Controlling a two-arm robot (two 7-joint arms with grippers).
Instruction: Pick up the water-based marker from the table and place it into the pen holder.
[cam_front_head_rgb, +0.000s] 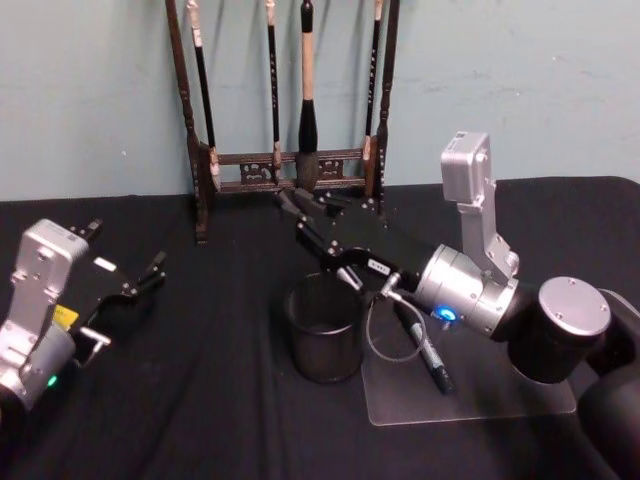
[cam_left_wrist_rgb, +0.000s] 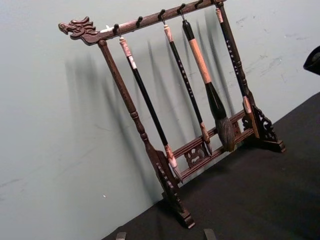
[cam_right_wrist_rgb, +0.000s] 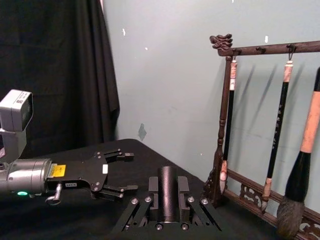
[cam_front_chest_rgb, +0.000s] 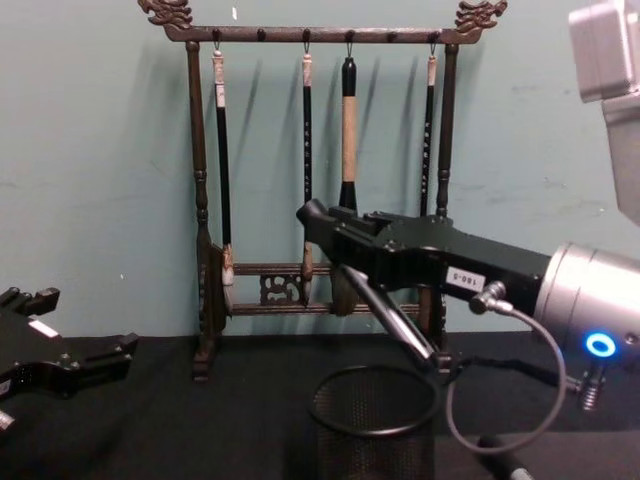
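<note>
Marker (cam_front_head_rgb: 424, 348) behind right hand (cam_front_head_rgb: 305, 205)

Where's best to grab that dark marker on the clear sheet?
Mid-barrel, probably, straight down from above, closing across its width: the slim dark marker lies flat and slanted on the clear plastic sheet, right of the black mesh pen holder. The right gripper hovers up beyond that holder.

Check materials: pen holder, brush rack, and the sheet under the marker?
Pen holder: black wire mesh, probably metal, matt; you can see through the grid, and the rim is solid.
Brush rack: dark wood, possibly lacquered; turned posts, carved dragon-head ends.
Sheet under the marker: clear rigid plastic, maybe acrylic; the table shows through it and its edges look pale.
</note>
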